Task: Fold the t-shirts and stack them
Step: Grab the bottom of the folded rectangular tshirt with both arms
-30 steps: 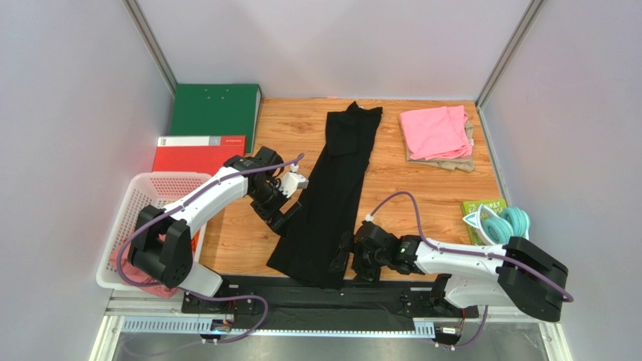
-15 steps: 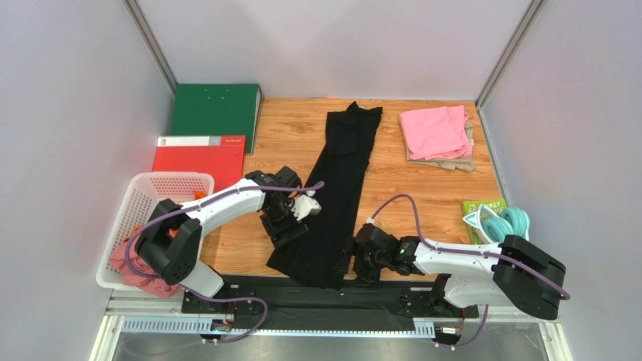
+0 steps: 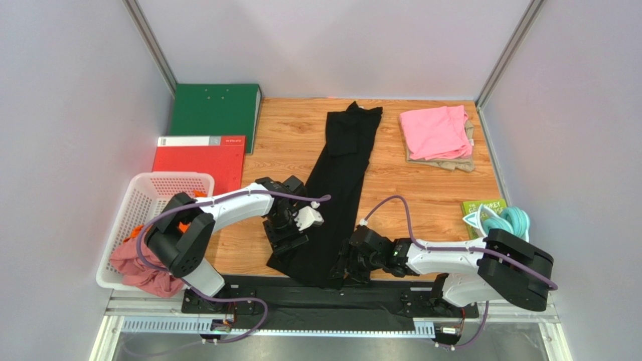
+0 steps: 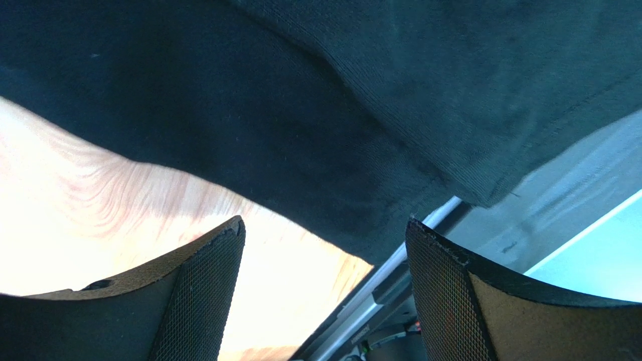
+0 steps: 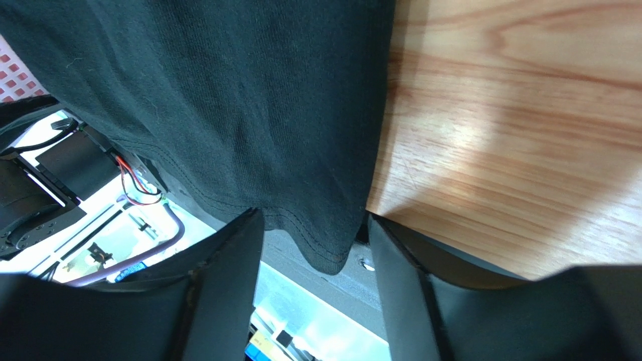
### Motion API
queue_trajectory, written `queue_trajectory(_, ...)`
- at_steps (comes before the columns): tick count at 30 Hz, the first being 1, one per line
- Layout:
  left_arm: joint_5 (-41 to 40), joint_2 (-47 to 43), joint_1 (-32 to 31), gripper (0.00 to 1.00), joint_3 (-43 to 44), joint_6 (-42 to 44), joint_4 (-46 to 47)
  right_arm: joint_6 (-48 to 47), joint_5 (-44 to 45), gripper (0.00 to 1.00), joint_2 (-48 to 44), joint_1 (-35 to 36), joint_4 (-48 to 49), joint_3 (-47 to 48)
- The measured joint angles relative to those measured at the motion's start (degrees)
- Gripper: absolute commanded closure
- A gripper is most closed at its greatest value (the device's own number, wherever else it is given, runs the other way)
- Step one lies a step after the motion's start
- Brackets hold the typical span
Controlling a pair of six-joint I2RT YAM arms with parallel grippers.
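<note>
black t-shirt (image 3: 339, 180), folded lengthwise into a long narrow strip, lies down the middle of the wooden table (image 3: 422, 195), collar end at the far edge, hem end spilling over the near edge onto the black rail (image 3: 249, 288). left gripper (image 3: 288, 239) sits at the strip's left margin near the hem; its wrist view shows the jaws wide apart, the cloth edge lying beyond them, nothing pinched. right gripper (image 3: 344, 265) sits at the right margin; its jaws stand partly apart, astride the stitched hem corner, with no clamp on the cloth visible. step in hand, as judged: take both hem corners and carry them toward the collar to halve the strip. done well, each jaw gathers all layers just inside the hem, the grips level, then both lift and travel together so the fold lands square. surroundings: pink t-shirt (image 3: 433, 129) atop a beige t-shirt (image 3: 446, 161), far right; dusty-rose t-shirt (image 3: 143, 269) heaped in the white basket (image 3: 151, 197), left; green binder (image 3: 215, 109) and red binder (image 3: 197, 156) beyond it; teal coiled bundle (image 3: 514, 222) at the right edge. none lies in the fold's path; the overhanging hem could catch on the rail.
</note>
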Motion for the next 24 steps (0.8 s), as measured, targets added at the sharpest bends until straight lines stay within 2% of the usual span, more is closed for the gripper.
queue_trajectory(3, -0.2, 1.5, 0.0, 0.16, -0.8, 0.9, 0.6, 0.0, -0.2, 0.43, 0.6, 0.1, 0.6, 0.1)
queue_trajectory(5, -0.5, 1.9, 0.0, 0.21, -0.8, 1.2, 0.1, 0.0, -0.3, 0.44, 0.9, 0.1, 0.6, 0.2)
queue_trajectory(6, -0.5, 1.9, 0.0, 0.25, -0.9, 1.5, 0.1, 0.0, -0.3, 0.45, 0.9, 0.1, 0.6, 0.2)
queue_trajectory(7, -0.5, 1.9, 0.0, 0.35, -0.9, 1.9, 0.1, 0.0, -0.3, 0.45, 1.0, 0.1, 0.5, 0.3)
queue_trajectory(10, -0.6, 2.5, 0.0, 0.53, -0.9, 2.8, 0.0, 0.0, -0.3, 0.46, 1.2, 0.1, 0.3, 0.5)
queue_trajectory(11, -0.7, 2.9, 0.0, 0.55, -0.9, 3.1, -0.3, 0.0, -0.4, 0.46, 1.4, 0.1, 0.2, 0.6)
queue_trajectory(15, -0.1, 3.7, 0.0, 0.57, -0.9, 3.8, -1.1, 0.0, -0.5, 0.48, 1.9, 0.1, 0.0, 1.0)
queue_trajectory(18, 1.0, 4.1, 0.0, 0.53, -0.9, 4.4, -2.1, 0.0, -0.5, 0.48, 2.0, 0.1, -0.1, 1.1)
queue_trajectory(23, 3.9, 5.3, 0.0, 0.52, -0.8, 5.4, -5.3, -0.1, -0.5, 0.51, 2.1, 0.1, -0.3, 1.2)
queue_trajectory(24, 4.4, 5.5, 0.0, 0.58, -0.8, 5.7, -5.7, -0.1, -0.5, 0.51, 2.1, 0.1, -0.4, 1.2)
